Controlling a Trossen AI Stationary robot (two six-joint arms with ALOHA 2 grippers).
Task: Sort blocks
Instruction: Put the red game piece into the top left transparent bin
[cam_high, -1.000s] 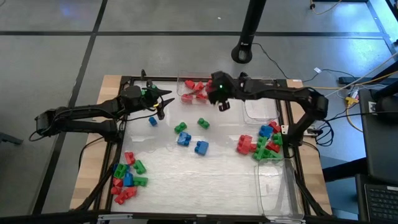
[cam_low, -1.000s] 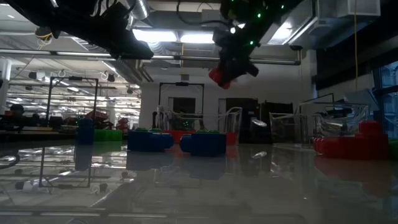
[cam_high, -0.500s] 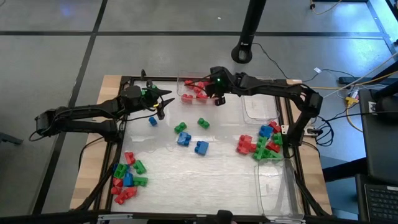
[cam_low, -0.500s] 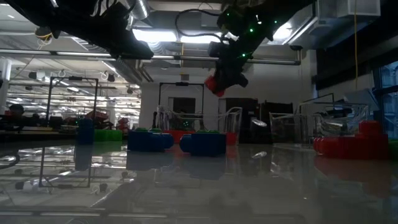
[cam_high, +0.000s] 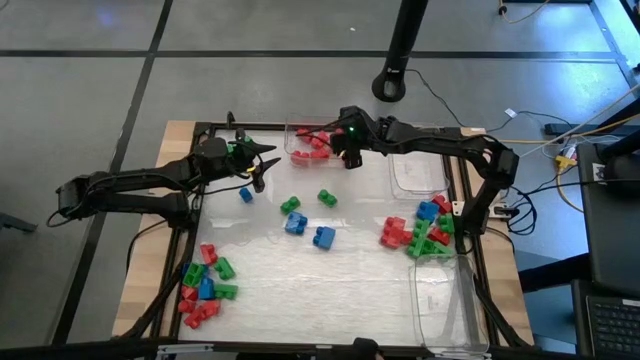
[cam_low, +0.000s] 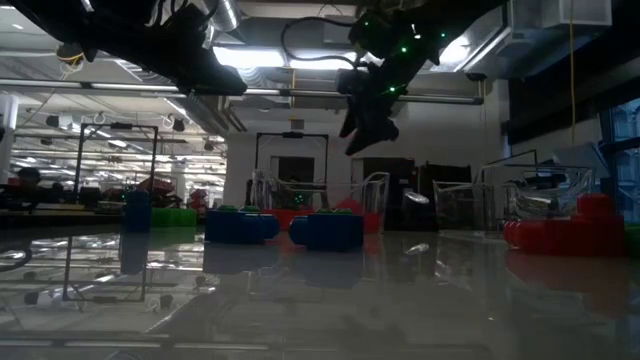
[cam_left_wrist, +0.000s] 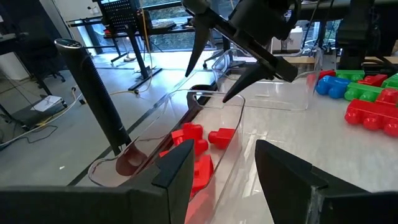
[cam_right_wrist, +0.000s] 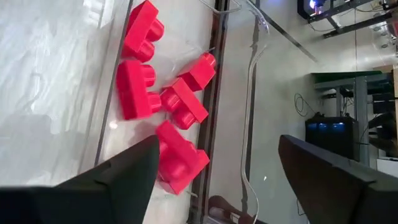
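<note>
Several red blocks lie on the floor of a clear bin at the table's far edge, also seen as red blocks from above. My right gripper hangs open above that bin's right end with nothing between its fingers, and shows as my right gripper in the low view. My left gripper hovers open and empty to the bin's left, pointing toward it. Loose blue and green blocks lie mid-table.
A mixed pile of blocks sits at the right, another pile at the near left. An empty clear bin stands at the far right and another bin at the near right. A single blue block lies below my left gripper.
My right gripper has carried a red block a little toward the far edge and down over the bin, then opened and let go. The red block has dropped out of the fingers into the bin among the other red ones.
</note>
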